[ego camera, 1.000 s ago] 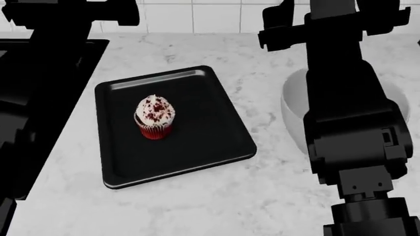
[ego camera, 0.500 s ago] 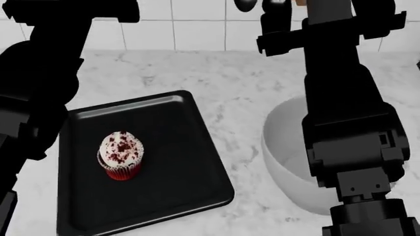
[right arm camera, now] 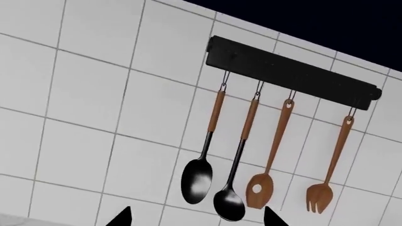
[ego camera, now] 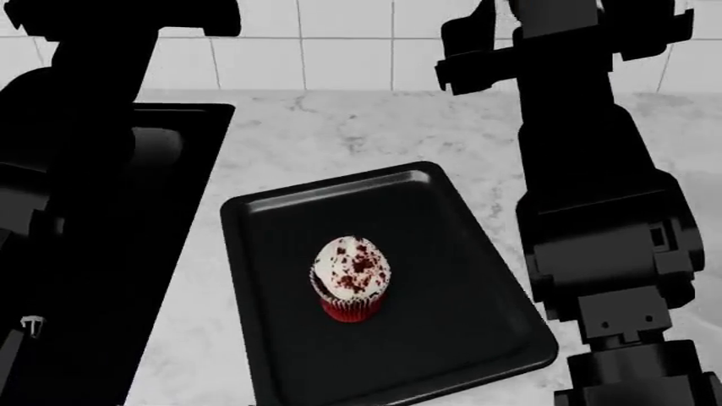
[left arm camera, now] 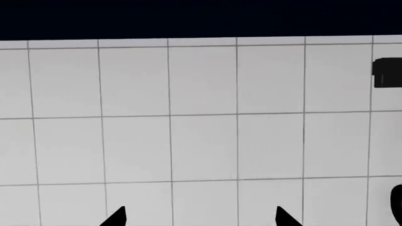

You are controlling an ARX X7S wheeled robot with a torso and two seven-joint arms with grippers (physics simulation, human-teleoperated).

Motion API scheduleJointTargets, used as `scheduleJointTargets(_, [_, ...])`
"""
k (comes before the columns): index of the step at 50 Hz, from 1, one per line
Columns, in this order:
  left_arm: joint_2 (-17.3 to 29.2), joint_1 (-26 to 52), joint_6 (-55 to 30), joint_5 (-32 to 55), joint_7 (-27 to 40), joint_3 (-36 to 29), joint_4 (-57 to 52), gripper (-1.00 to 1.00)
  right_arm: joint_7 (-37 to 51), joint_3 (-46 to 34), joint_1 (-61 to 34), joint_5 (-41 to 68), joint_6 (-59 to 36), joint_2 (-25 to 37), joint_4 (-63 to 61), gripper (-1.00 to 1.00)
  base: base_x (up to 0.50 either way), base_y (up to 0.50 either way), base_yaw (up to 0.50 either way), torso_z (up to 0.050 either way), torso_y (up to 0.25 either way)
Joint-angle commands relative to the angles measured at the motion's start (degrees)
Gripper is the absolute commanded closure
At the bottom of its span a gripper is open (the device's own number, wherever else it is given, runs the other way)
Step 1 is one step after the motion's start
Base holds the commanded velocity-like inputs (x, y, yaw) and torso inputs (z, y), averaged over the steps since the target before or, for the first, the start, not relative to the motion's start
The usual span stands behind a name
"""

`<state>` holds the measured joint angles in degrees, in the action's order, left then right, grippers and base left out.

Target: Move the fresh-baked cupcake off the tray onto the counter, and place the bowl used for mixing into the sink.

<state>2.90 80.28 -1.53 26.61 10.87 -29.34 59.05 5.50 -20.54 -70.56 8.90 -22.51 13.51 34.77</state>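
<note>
The cupcake [ego camera: 353,290], white frosting with red crumbs in a red liner, stands upright near the middle of the black tray [ego camera: 451,279] on the marble counter [ego camera: 338,135]. The black sink [ego camera: 186,220] lies left of the tray, partly behind my left arm. The bowl is partly hidden behind my right arm. Both arms are raised above the counter, away from the cupcake. My left gripper [left arm camera: 201,219] is open and empty, facing the tiled wall. My right gripper [right arm camera: 197,219] is open and empty, facing the wall with hanging utensils.
A white tiled wall [ego camera: 338,51] runs behind the counter. A black rail [right arm camera: 292,73] on it holds several hanging spoons and spatulas. My right arm [ego camera: 598,228] covers the right side of the head view.
The head view has swung left since half a second ago: tray and cupcake now sit further right in the picture, the sink has come into view, and the bowl has shifted to the right edge.
</note>
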Motion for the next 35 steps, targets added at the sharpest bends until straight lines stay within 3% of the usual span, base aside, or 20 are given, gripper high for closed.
scheduleJointTargets(1, [-0.17, 0.56, 0.49, 0.38, -0.15, -0.42, 0.91, -1.0, 0.1, -0.25, -0.07, -0.08, 0.79, 0.02, 0.95, -1.0, 0.0, 0.41, 0.0, 0.0, 0.0])
scheduleJointTargets(35, [-0.06, 0.54, 0.29, 2.0, 0.01, -2.02, 0.19, -1.0, 1.01, 0.21, 1.06, 0.76, 0.31, 0.91, -1.26, -1.0, 0.01, 0.03, 0.0, 0.0, 0.0])
